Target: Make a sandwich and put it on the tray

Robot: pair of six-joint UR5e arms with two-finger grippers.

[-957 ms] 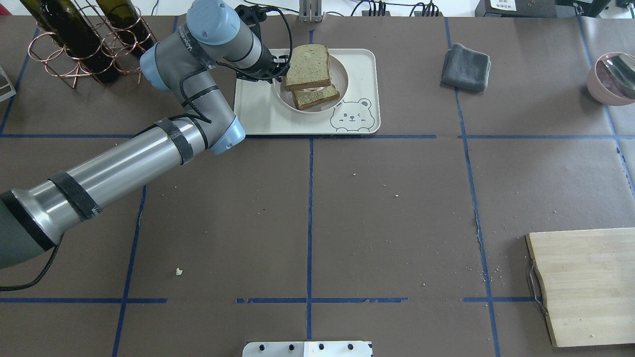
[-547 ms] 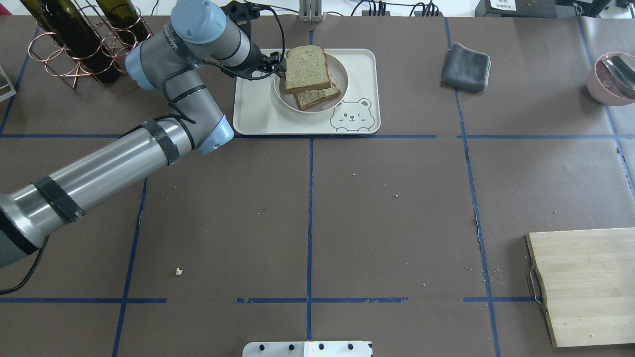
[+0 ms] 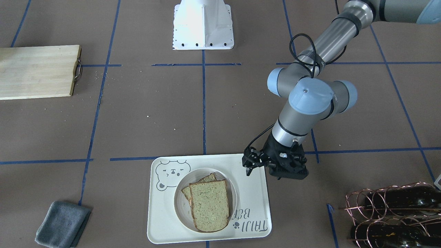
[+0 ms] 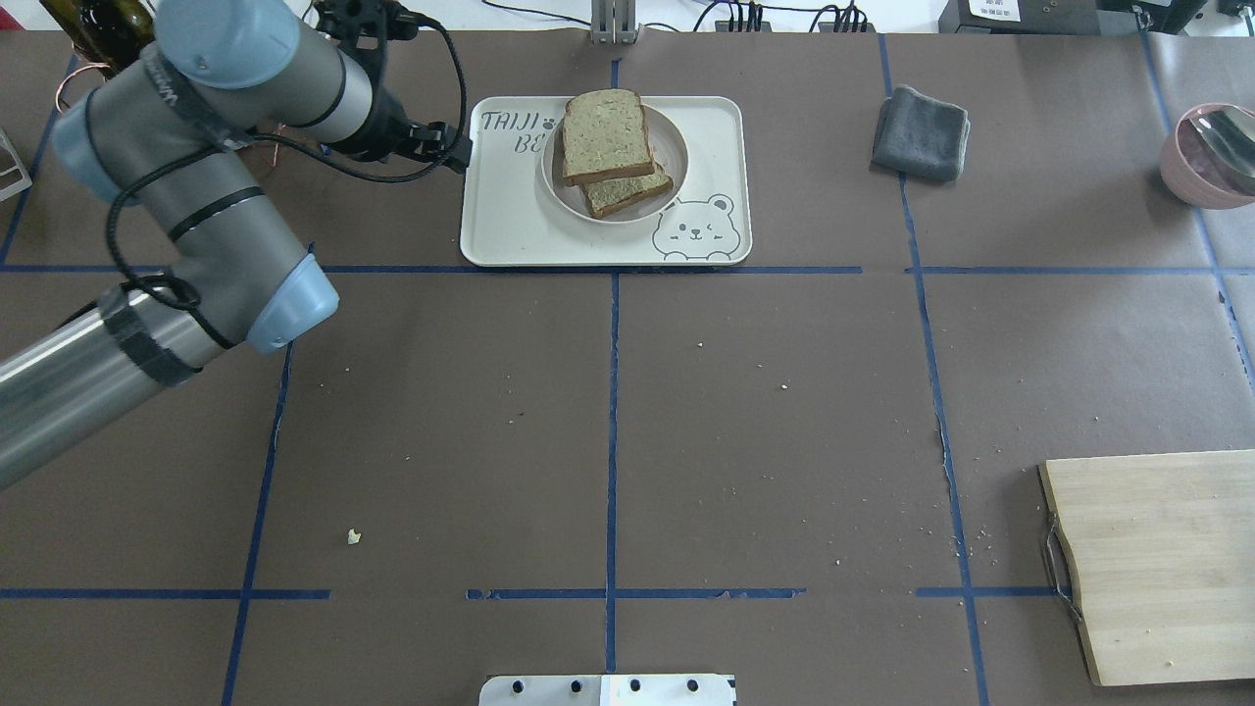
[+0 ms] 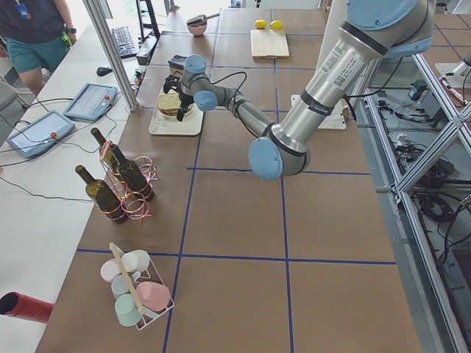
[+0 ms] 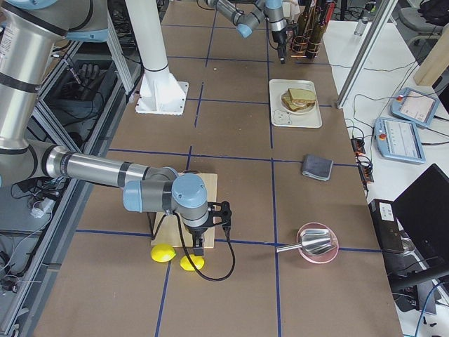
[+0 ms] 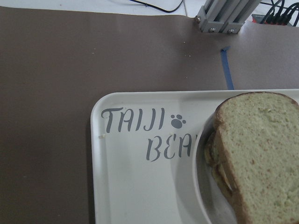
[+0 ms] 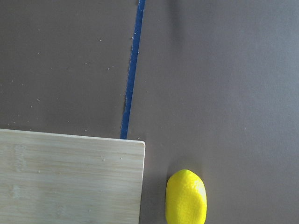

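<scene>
Sandwich [image 4: 610, 147] on round plate [image 4: 678, 162], plate on tray [image 4: 510, 230], upper centre of overhead view. Top slice skewed over bottom one, reaching plate rim; egg hidden.

Left gripper [image 4: 459, 149] just off tray's left edge, jaws fully open, empty.

Right gripper [image 6: 200, 246] low in right-side view, near wooden board [image 8: 70, 177] and lemon [image 8: 186, 198]; fully open.

Risks:
- Low sideways move clips tray rim, and jolt slides loose top slice off.
- Elbow swing strikes wine bottles [image 3: 389, 213], lower right of front view.
</scene>
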